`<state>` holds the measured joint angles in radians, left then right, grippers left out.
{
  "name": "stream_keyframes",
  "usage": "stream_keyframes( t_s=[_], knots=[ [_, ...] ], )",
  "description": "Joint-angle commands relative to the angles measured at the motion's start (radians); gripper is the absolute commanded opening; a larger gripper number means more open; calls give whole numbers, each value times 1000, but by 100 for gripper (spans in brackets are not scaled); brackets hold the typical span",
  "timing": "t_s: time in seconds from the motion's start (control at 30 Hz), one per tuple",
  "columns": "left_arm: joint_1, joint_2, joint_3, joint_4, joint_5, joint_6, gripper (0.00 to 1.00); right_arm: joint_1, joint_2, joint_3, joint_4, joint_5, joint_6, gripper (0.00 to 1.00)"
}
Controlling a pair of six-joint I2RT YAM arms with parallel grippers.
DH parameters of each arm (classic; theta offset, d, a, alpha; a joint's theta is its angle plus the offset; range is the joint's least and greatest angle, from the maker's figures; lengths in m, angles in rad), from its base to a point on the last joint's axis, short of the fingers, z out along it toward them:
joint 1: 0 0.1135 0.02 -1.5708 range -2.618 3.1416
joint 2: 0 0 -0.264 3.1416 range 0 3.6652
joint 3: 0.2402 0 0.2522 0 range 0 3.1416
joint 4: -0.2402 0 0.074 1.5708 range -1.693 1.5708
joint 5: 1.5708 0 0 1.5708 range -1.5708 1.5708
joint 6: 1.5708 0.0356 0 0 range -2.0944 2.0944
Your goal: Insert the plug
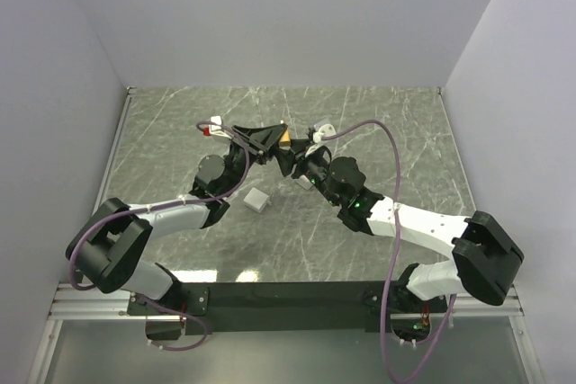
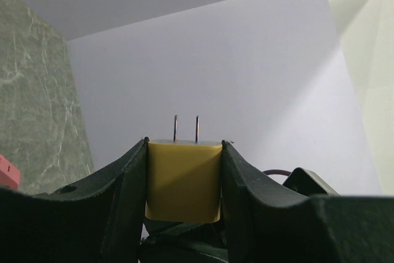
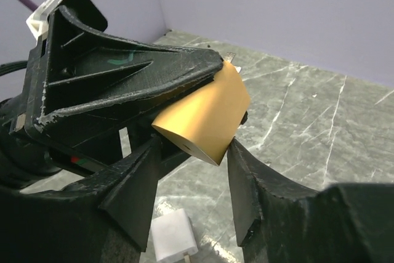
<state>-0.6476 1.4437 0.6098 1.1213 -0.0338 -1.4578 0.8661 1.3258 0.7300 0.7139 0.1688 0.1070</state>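
Beyond white block (image 1: 258,200), off surface: yellow plug (image 2: 183,180) clamped in left gripper (image 2: 184,146) jaws, prongs outward. Right gripper (image 3: 194,151) jaws part-open astride plug base, contact unclear. Centre and square up before squeezing.

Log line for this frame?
left gripper: shut on yellow plug, prongs exposed | right gripper: straddling plug base, grip unclear | white cube: on table
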Motion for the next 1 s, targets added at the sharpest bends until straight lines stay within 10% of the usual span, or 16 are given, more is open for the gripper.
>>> stream_keyframes(
  t_s=[0.0, 0.97],
  knots=[
    [-17, 1, 7, 89, 12, -21, 0, 10, 7, 23, 114, 55, -23, 52],
    [-29, 15, -13, 90, 14, -93, 0, 68, 119, 63, 440, 192, -282, 48]
  ],
)
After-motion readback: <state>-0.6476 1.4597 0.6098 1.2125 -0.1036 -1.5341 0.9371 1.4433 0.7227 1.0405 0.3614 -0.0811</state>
